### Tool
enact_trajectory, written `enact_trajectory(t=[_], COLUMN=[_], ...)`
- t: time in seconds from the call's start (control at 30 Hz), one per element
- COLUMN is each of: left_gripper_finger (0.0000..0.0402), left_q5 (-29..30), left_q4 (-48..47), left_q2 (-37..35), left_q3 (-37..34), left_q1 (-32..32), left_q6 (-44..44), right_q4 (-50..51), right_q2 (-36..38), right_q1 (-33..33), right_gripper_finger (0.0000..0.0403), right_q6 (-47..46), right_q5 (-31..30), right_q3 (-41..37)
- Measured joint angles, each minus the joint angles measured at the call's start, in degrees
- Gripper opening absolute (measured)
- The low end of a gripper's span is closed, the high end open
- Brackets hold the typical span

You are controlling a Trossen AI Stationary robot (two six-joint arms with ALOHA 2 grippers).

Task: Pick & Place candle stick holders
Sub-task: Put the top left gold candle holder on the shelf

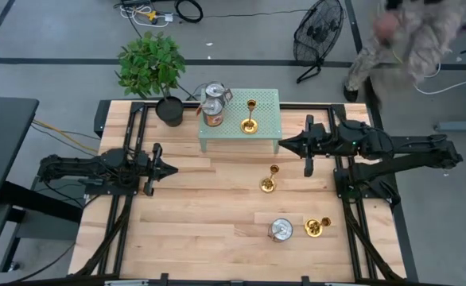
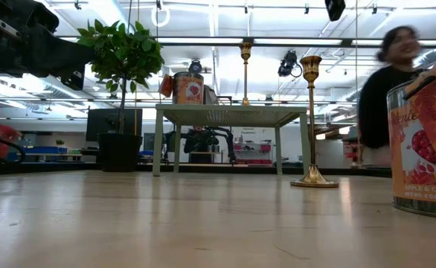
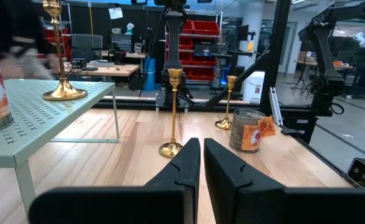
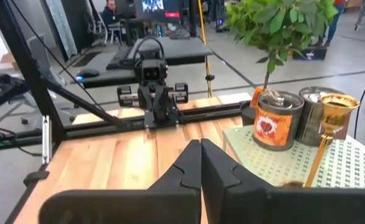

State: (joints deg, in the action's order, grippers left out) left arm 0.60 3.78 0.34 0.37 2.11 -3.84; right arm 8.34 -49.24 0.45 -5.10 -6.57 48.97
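Three shiny gold candle stick holders stand upright on their round bases. One (image 1: 250,117) is on the small green perforated stand (image 1: 265,102) and also shows in the right wrist view (image 4: 332,130). One (image 1: 269,181) is on the wooden table at mid right (image 3: 173,112). One (image 1: 316,228) is near the front right, beside a tin (image 1: 280,230). My left gripper (image 1: 169,168) is shut and empty at the table's left, level, pointing right (image 3: 201,162). My right gripper (image 1: 285,144) is shut and empty beside the stand's right end, pointing left (image 4: 200,155).
Two silver-lidded tins (image 1: 212,103) stand on the stand's left part. A potted plant (image 1: 155,67) stands at the far left corner. A person (image 1: 408,32) moves beyond the table's far right. Bare wood lies between the two grippers.
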Motion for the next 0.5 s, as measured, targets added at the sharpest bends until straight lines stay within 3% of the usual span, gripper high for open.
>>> enact_trajectory(t=[0.5], left_gripper_finger=[0.003], left_q5=[0.0], left_q4=[0.0], left_q2=[0.0], left_q3=[0.0], left_q1=[0.0], left_q6=[0.0], right_q4=[0.0], right_q2=[-5.2], right_q1=[0.0], right_gripper_finger=[0.0002], right_q6=[0.0], right_q5=[-0.1], right_q3=[0.0])
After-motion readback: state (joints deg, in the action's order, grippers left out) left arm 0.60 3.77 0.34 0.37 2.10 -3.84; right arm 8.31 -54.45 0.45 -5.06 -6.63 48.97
